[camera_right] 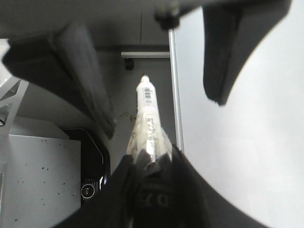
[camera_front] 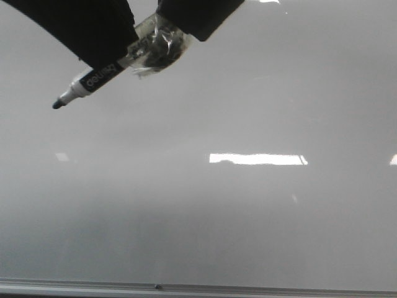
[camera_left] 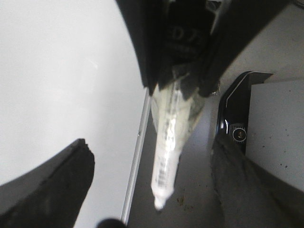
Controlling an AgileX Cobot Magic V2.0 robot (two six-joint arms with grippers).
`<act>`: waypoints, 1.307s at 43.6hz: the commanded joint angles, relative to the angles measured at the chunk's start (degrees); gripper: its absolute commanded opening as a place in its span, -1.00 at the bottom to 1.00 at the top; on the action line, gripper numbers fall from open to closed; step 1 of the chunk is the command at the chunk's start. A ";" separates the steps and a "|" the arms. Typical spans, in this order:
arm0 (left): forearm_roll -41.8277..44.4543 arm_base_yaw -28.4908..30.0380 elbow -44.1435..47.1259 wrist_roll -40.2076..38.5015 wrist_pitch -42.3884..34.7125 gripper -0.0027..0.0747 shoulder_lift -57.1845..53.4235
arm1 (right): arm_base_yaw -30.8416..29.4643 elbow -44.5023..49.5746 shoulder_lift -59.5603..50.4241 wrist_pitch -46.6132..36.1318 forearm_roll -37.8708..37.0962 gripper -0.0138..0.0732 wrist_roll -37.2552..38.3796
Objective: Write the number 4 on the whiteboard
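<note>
Spreading under and beyond the tool, the glossy whiteboard (camera_front: pixel 248 236) is showing only light reflections; no stroke of the number 4 is appearing yet. The right gripper (camera_right: pixel 152 190) is clamping a marker (camera_front: pixel 93 79), with clear tape (camera_front: pixel 155 46) binding it to the fingers. The left gripper (camera_left: pixel 152 156) is gaping wide and carrying nothing. The light, stiff marker is probably staying firm in the tape, though its tip is likely skating easily on the slick board, and contact cannot be told.
</note>
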 commanded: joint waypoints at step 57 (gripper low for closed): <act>-1.49 20.79 3.17 -18.16 -4.95 0.21 -18.10 | -23.54 17.01 -16.21 -41.49 -4.79 -0.82 35.41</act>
